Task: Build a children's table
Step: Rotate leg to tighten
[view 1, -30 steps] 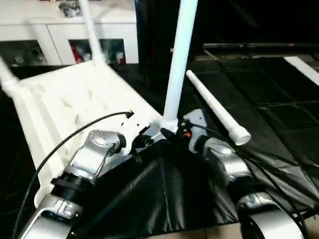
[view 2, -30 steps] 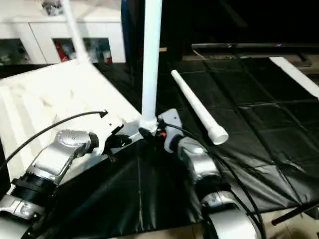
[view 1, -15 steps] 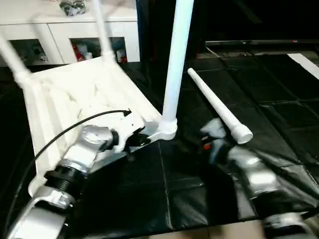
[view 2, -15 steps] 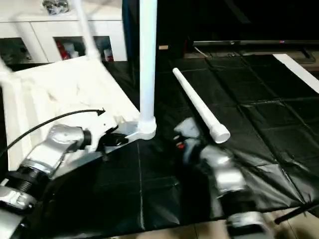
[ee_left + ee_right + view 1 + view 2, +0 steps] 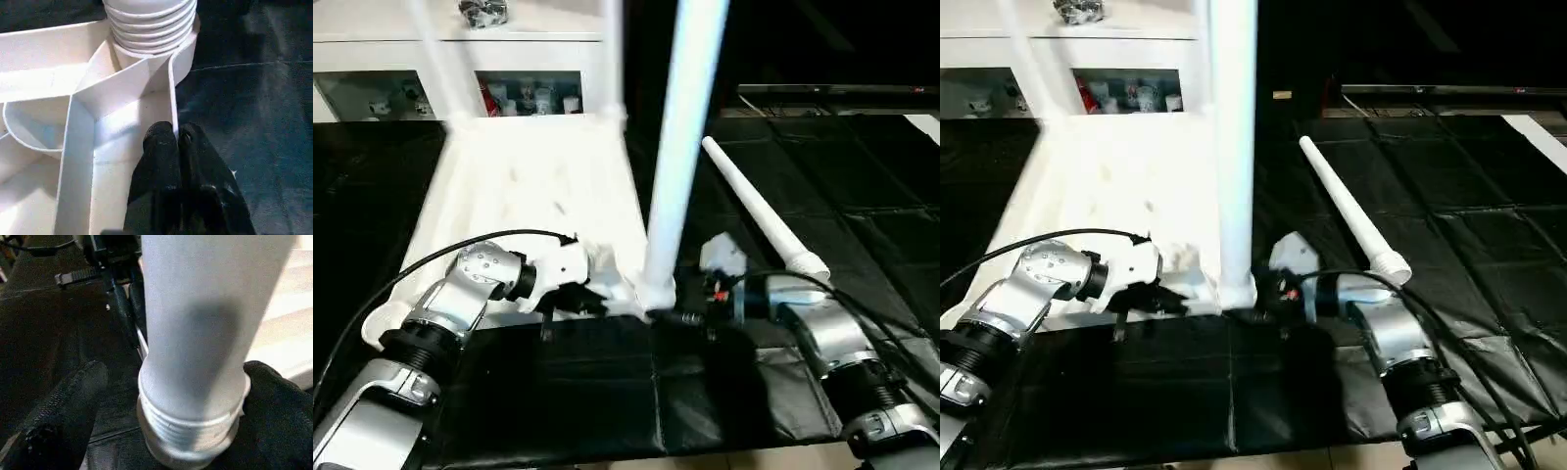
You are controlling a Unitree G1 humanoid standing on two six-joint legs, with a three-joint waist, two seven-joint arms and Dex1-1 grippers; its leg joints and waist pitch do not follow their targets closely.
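Observation:
The children's table top (image 5: 538, 186) lies upside down on the black mat, ribs up. One white leg (image 5: 683, 147) stands upright in its near corner socket, and two more legs (image 5: 612, 59) rise at the far corners. A loose leg (image 5: 759, 215) lies on the mat to the right. My left gripper (image 5: 597, 294) is shut on the thin rim wall (image 5: 172, 98) just beside that socket. My right gripper (image 5: 168, 401) is open, with one finger (image 5: 63, 406) on each side of the upright leg's threaded base.
A white cabinet (image 5: 431, 78) with glass-fronted shelves stands behind the table top. Black mat (image 5: 862, 176) stretches out to the right past the loose leg. A black cable (image 5: 460, 250) loops over my left forearm.
The table top has swung round, its near corner now closer to me, with my left gripper still on its rim. My right gripper drew off the upright leg, then returned open around its base.

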